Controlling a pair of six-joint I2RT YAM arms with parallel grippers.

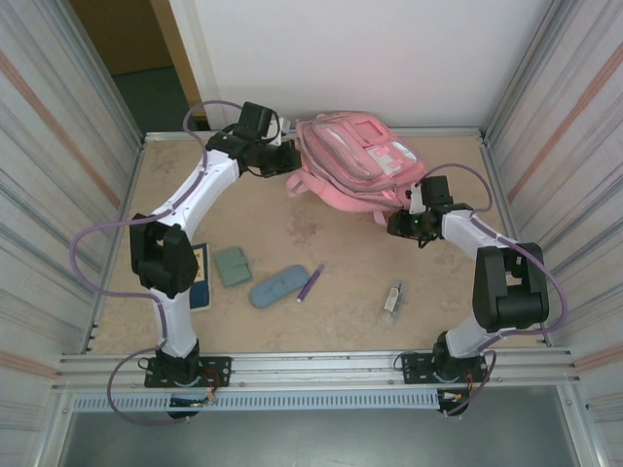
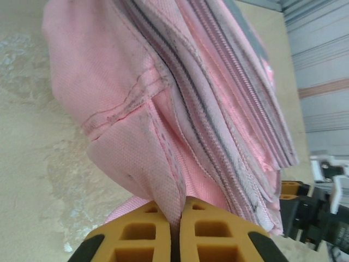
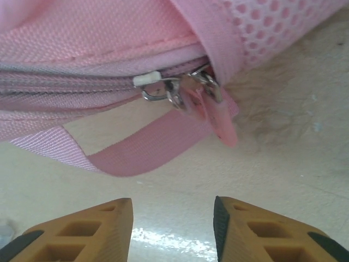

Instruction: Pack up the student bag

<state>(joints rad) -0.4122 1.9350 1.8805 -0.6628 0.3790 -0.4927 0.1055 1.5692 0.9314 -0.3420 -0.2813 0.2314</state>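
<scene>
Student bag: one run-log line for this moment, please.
left gripper: jaws shut on student bag fabric | right gripper: jaws open, facing zipper pulls, not touching

Side of the pink student bag point(image 3: 98, 38) on the table point(image 3: 289, 158), metal zipper pulls point(image 3: 177, 93) and a pink tab point(image 3: 226, 128) at the zip's end, a strap point(image 3: 147, 153) looped beneath, right gripper point(image 3: 172, 210) parted just below.
</scene>
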